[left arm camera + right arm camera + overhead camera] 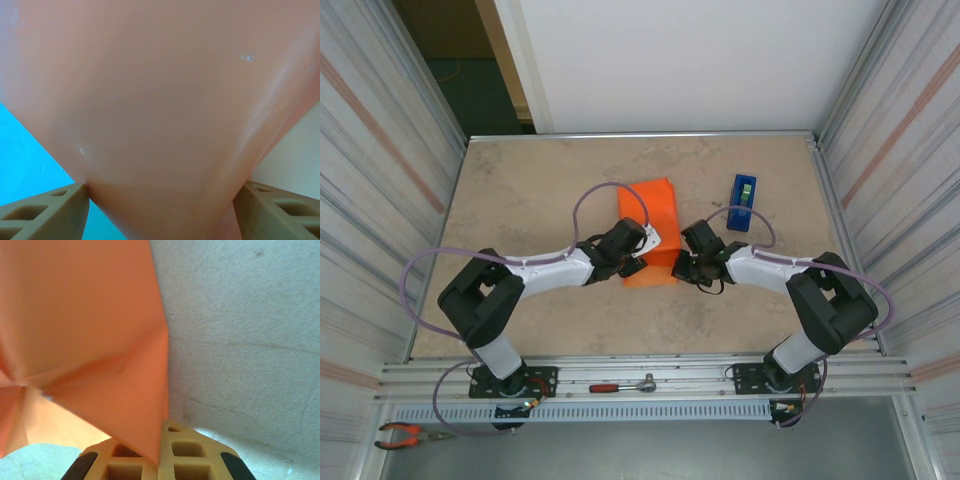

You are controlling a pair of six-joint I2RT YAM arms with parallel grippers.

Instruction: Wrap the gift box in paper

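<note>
The gift box [650, 232] is set mid-table [540, 200], with the tape dispenser [742, 202] placed apart on its right. Its near-left end is apparently clasped by the left gripper [640, 243]; paper [100, 340] at its near-right corner is pinched by the right gripper [686, 263].

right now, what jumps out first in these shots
The bright orange wrapped gift box sits in the middle of the table. The right end effector is shut on a pointed flap of the paper, while the left end effector spans the box, fingers against both sides. A blue tape dispenser sits back right.
</note>
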